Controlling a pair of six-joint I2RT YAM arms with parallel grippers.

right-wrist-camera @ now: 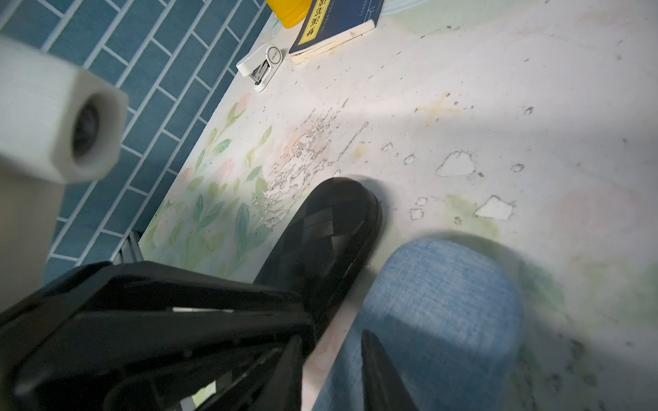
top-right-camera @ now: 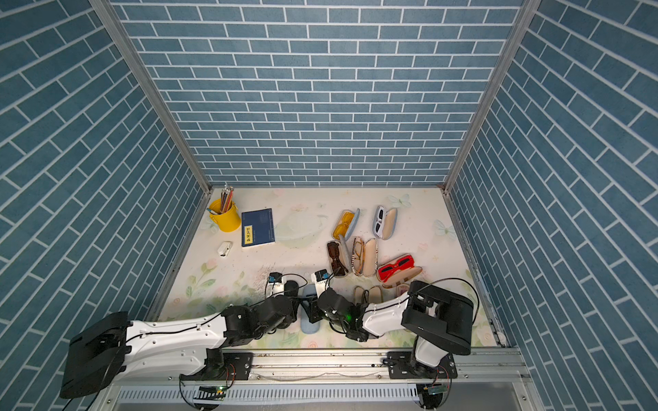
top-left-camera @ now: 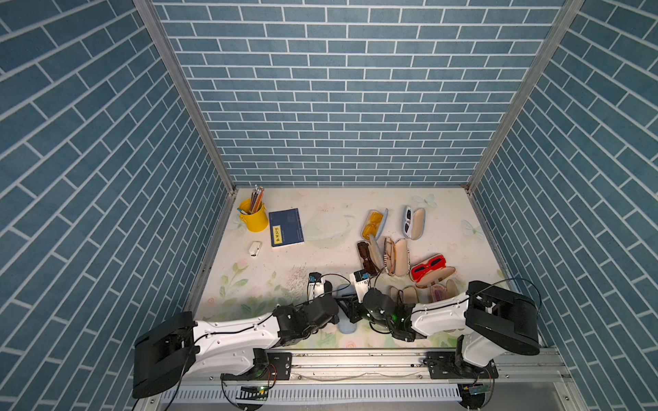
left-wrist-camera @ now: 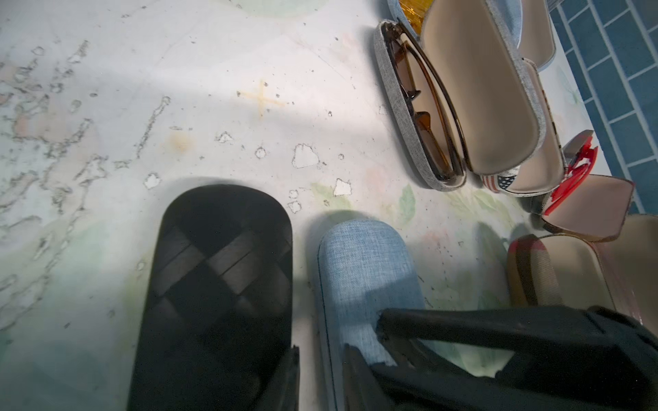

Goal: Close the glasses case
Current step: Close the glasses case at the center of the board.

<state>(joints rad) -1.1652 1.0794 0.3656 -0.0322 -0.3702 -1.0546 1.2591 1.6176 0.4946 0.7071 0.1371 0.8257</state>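
Jaws: left gripper point(left-wrist-camera: 322, 347) narrowly parted, right gripper point(right-wrist-camera: 333, 336) likewise, neither clamping anything. Beneath both: blue fabric glasses case point(left-wrist-camera: 363, 263), near surface point(left-wrist-camera: 213, 106) front edge, long axis front-to-back, lid apparently down; black woven case point(left-wrist-camera: 220, 277) just beside, left-arm side.

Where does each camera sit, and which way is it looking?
Top views: high above the table's near edge, facing down and toward the back wall; left arm and right arm show.
Left wrist: on the left arm, facing down past the left gripper at the black case, blue case, open cases.
Right wrist: on the right arm, facing down past the right gripper at book and stapler; left arm's camera shows.
Shared: both wrist views see the black and blue cases side by side.
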